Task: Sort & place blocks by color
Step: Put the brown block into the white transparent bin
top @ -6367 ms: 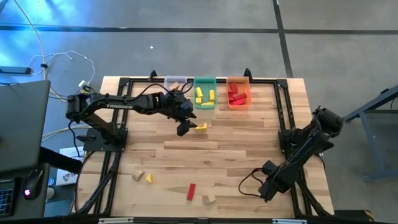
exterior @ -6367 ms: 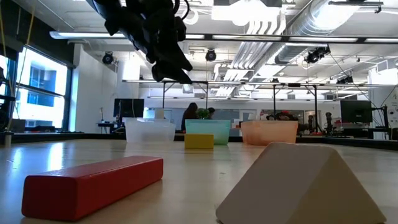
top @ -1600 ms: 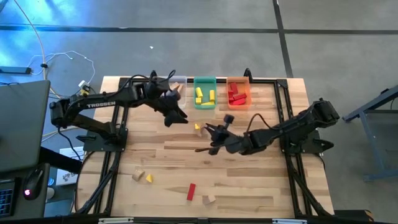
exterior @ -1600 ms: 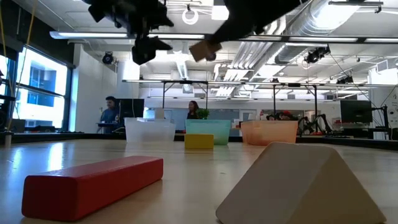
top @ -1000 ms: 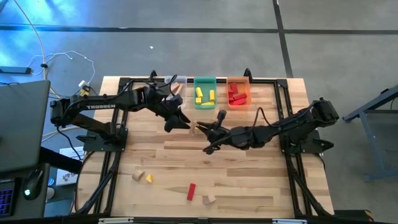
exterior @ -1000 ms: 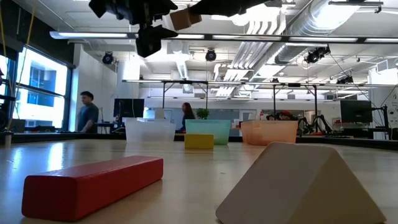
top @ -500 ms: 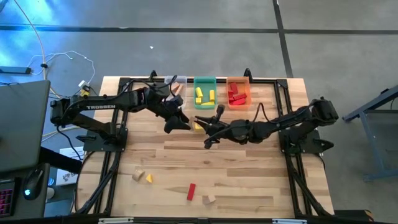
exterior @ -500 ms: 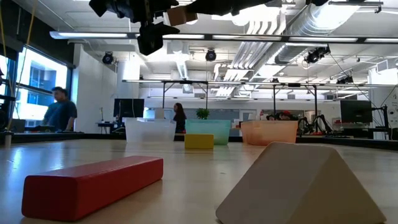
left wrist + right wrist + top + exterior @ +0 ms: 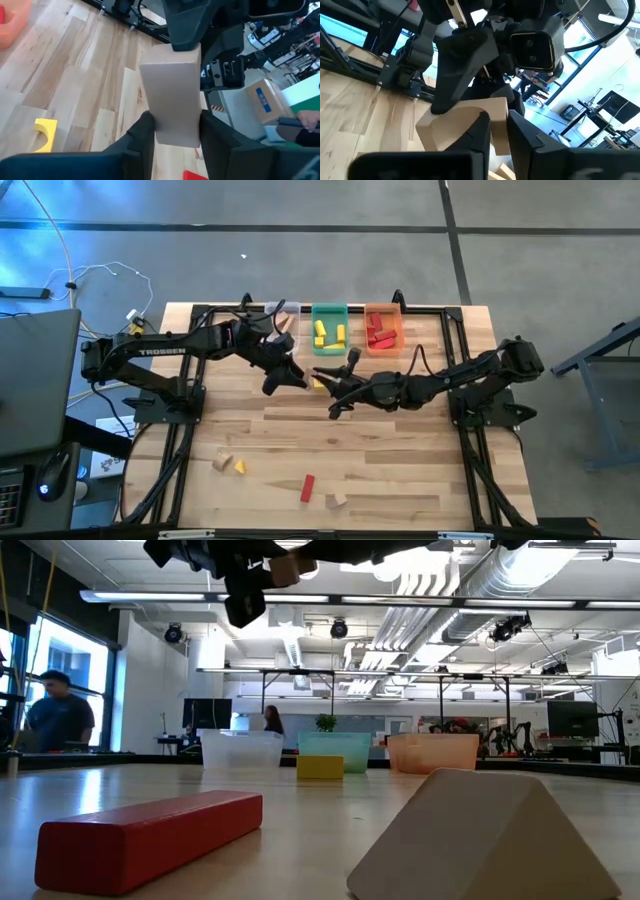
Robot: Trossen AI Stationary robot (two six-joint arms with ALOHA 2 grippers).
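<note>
Sorting is well underway but far from finished: the green bin (image 9: 329,340) already has yellow blocks in it, the orange bin (image 9: 383,330) has red ones, and the clear bin (image 9: 281,314) at the back left shows little that can be made out from above. Left out on the tabletop (image 9: 400,470) are a yellow arch piece (image 9: 318,383) just in front of the green bin, plus a cluster near the front edge: a tan block (image 9: 222,463) beside a small yellow block (image 9: 240,467), a red bar (image 9: 308,488) and a tan wedge (image 9: 336,500). Now the action is up in the air, mid-table: both arms meet over a single tan block (image 9: 172,100), held well above the tabletop. The left claw (image 9: 172,134) is clamped on one end of it, fingers pressed against both sides. The right claw (image 9: 497,131) is at the opposite end of the same block, its fingers starting to open. It looks like a hand-over between arms, with the right claw starting to let go; judging by colour, this block belongs in the clear bin.
</note>
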